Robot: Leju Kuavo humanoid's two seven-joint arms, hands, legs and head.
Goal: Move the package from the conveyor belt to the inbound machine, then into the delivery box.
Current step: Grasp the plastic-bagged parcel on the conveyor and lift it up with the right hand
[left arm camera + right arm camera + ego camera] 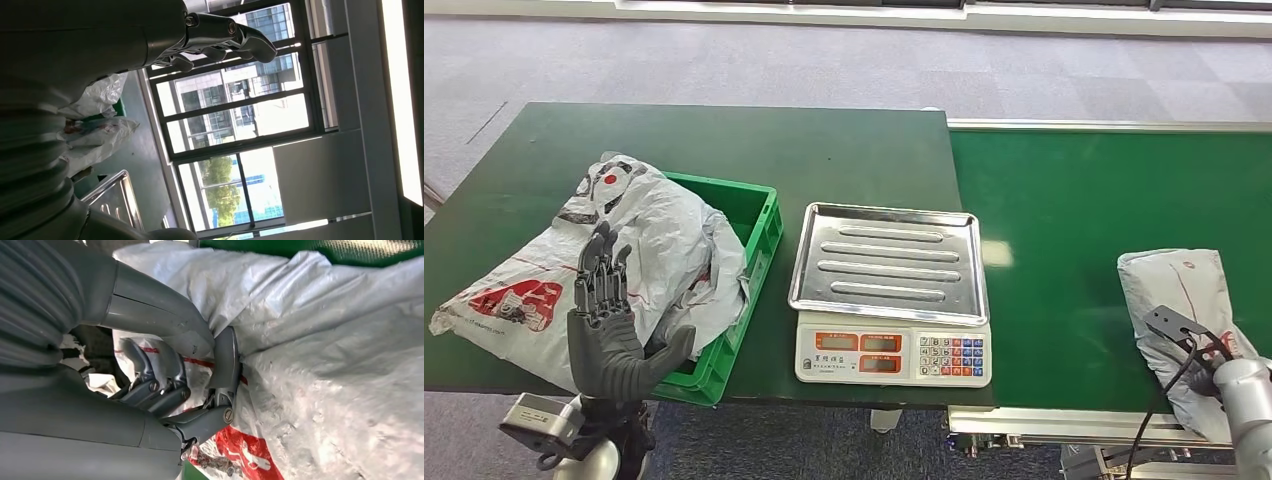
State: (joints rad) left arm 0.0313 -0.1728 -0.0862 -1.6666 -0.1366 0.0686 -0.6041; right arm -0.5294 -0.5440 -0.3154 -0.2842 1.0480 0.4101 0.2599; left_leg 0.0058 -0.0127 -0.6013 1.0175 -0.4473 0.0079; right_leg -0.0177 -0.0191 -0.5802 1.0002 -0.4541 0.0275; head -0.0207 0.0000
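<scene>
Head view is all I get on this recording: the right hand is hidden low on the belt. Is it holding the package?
Observer: Yes. In the right wrist view the right hand pinches a fold of the package between thumb and a finger.
Operator: Any print near the pinch?
Observer: Red print shows on the package beside the fingers.
Operator: Left hand busy?
Observer: No. The left wrist view shows the left hand holding nothing, its fingers against windows.
</scene>
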